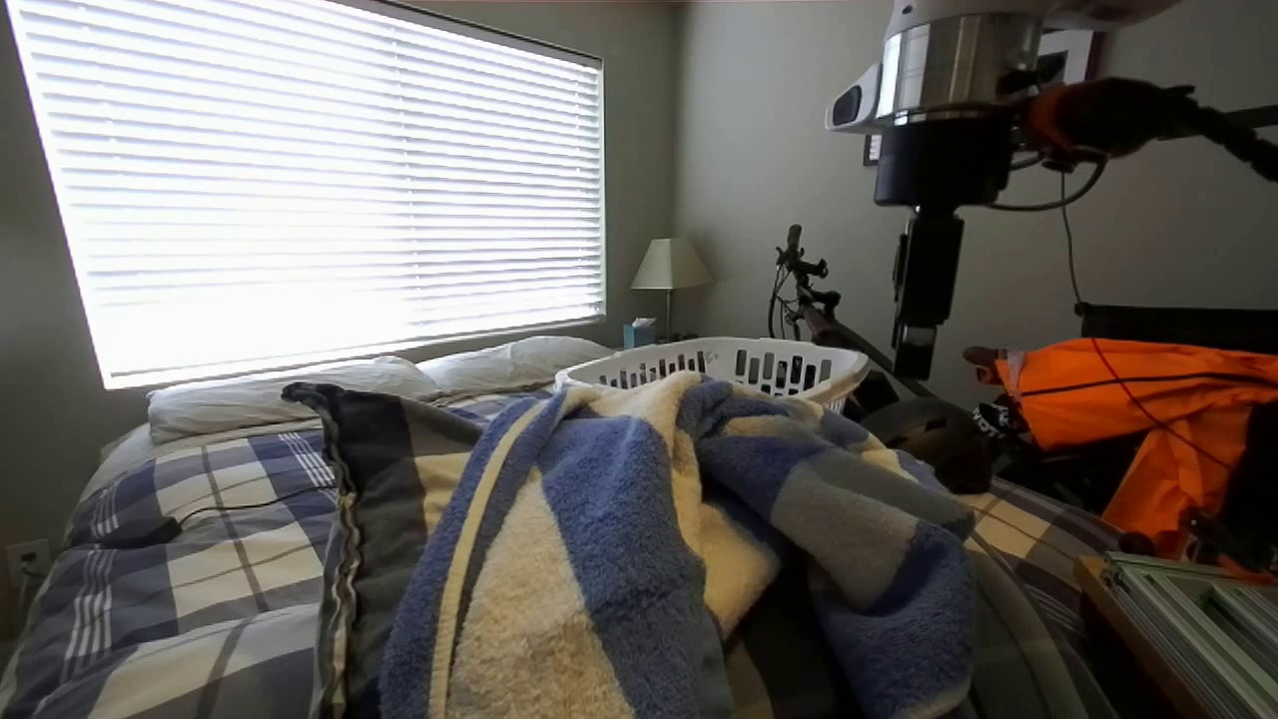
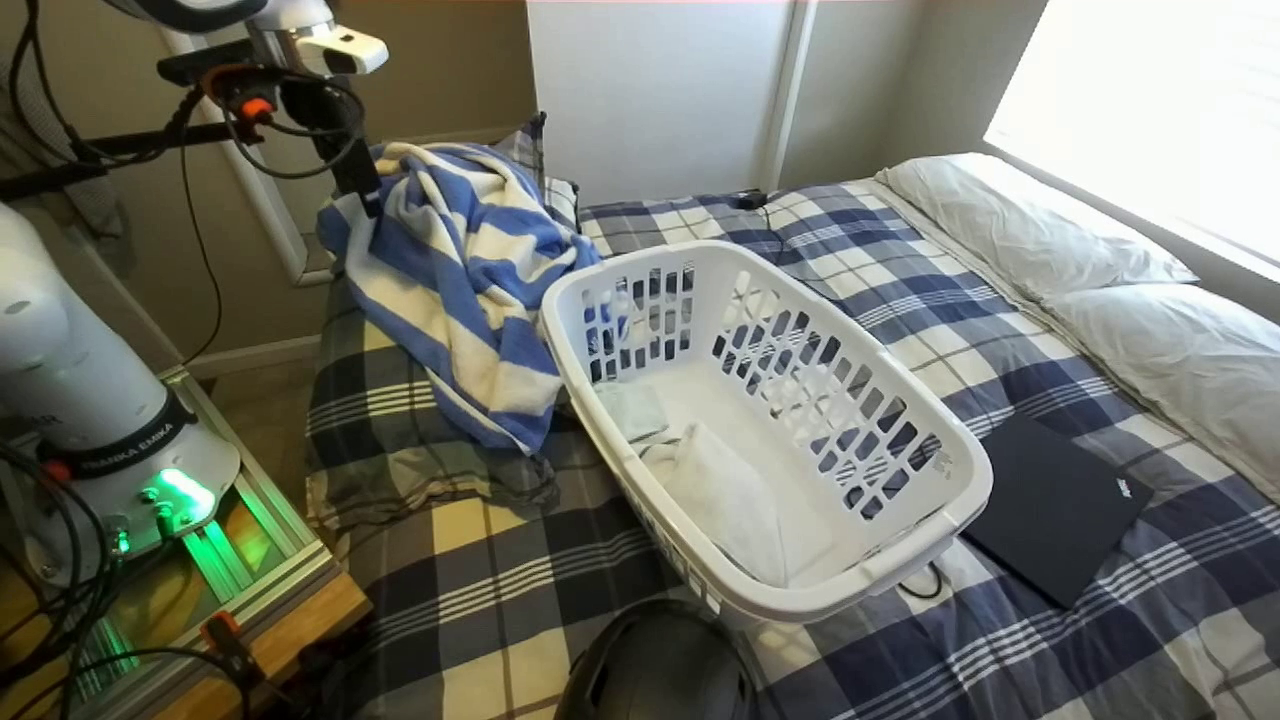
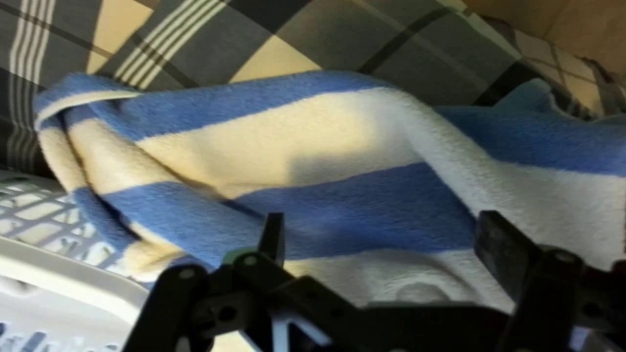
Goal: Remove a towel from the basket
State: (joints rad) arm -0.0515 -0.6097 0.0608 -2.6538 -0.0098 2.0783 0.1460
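Basket partly beyond wrist view's edge

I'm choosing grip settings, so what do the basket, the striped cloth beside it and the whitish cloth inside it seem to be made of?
Basket: likely moulded plastic, smooth and white, by its rounded rim and slotted sides.
Striped cloth: probably towelling, perhaps cotton, matt; the wrist view shows fuzzy pile.
Whitish cloth: seemingly soft, matt fabric, by its loose folds; weave too washed-out to tell.

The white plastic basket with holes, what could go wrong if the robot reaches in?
The open jaws hang over the blue-and-white striped fluffy towel outside, so they might grab that instead. The crumpled white cloth lies low inside the white plastic slotted basket, so reaching down could knock the basket.
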